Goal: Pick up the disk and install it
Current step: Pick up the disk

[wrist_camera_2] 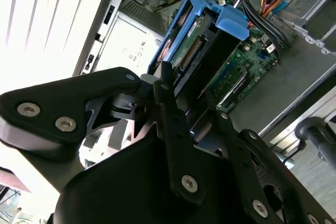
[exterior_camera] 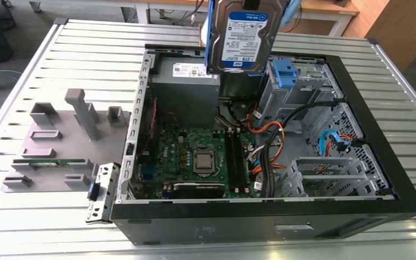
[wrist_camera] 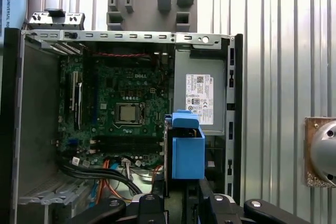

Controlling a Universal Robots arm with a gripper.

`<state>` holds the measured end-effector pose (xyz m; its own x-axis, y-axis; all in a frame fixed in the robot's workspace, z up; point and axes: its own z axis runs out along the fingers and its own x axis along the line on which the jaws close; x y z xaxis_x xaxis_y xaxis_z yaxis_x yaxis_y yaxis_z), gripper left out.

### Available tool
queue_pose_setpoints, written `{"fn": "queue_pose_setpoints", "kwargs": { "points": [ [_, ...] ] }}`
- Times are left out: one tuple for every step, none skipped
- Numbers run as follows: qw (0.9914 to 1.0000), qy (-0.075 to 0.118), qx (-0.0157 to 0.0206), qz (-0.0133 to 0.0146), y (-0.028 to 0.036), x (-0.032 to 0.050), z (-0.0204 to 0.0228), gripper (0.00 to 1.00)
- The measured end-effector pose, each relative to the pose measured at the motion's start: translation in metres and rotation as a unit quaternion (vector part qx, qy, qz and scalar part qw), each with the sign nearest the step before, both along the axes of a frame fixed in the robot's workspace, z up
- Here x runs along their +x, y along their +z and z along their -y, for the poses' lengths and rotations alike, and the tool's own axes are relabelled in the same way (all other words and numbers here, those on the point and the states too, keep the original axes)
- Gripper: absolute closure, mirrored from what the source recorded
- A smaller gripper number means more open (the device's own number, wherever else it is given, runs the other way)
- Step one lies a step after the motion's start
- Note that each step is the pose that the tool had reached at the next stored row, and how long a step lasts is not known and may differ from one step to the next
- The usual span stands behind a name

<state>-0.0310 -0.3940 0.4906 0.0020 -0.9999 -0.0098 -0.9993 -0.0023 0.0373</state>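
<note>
Here the disk hangs upright, label outward, above the open computer case, over the power supply and near the drive cage. In the second wrist view the fingers are closed on it from either side, its blue handle at the end farthest from the wrist. By its build the disk is probably dense and rigid: heavy for its bulk, smooth-sided and sensitive to shock. It is best held squarely across the metal body, not by the thin plastic handle. The case lies on the slatted desk.
</note>
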Motion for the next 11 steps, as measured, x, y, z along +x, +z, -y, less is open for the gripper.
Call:
{"fn": "queue_pose_setpoints", "kwargs": {
  "points": [
    [1.00000, 0.000, 0.0000, 0.0000, -0.0001, 0.0000, 0.0010, 0.65],
    [1.00000, 0.000, 0.0000, 0.0000, -0.0002, 0.0000, 0.0019, 0.65],
    [1.00000, 0.000, 0.0000, 0.0000, -0.0002, 0.0000, 0.0027, 0.65],
    [1.00000, 0.000, 0.0000, 0.0000, -0.0003, 0.0000, 0.0036, 0.65],
    [1.00000, 0.000, 0.0000, 0.0000, -0.0004, 0.0000, 0.0047, 0.65],
    [1.00000, 0.000, 0.0000, 0.0000, -0.0005, 0.0000, 0.0057, 0.65],
    [1.00000, 0.000, 0.0000, 0.0000, -0.0006, 0.0000, 0.0070, 0.65],
    [1.00000, 0.000, 0.0000, 0.0000, -0.0007, 0.0000, 0.0081, 0.65],
    [1.00000, 0.000, 0.0000, 0.0000, -0.0008, 0.0000, 0.0092, 0.65],
    [1.00000, 0.000, 0.0000, 0.0000, -0.0009, 0.0000, 0.0101, 0.65],
    [1.00000, 0.000, 0.0000, 0.0000, -0.0010, 0.0000, 0.0110, 0.65]
  ]
}}
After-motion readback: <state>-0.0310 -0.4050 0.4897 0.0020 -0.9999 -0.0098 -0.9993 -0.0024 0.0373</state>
